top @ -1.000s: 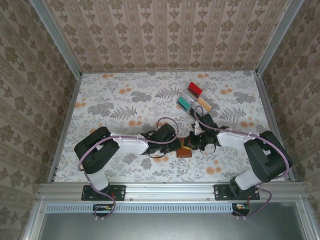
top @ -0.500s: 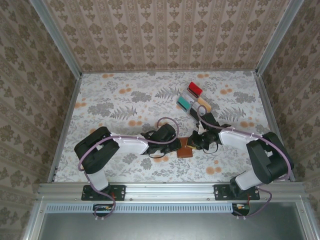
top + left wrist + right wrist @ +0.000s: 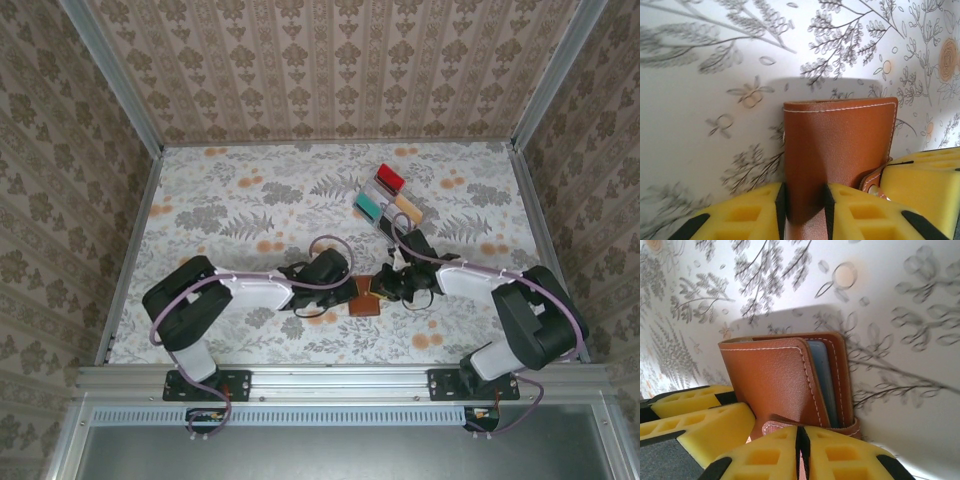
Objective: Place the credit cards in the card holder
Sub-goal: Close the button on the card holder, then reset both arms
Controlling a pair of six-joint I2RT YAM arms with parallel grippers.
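Risk of tab [image 3: 790, 421] slipping free and flap closing over blue card [image 3: 821, 385] if pulled. Left fingers [image 3: 747, 215] clamping holder [image 3: 840, 150]; right fingers [image 3: 840, 455] nearly closed at tab, grip unclear.

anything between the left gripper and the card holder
Nothing visible. The left gripper is clamped directly on one edge of the brown card holder, its yellow fingers against the leather. The right gripper appears to pinch the clasp tab.

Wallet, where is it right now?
In the top view, the wallet lies by the middle of the table's near edge, between the left gripper and right gripper.
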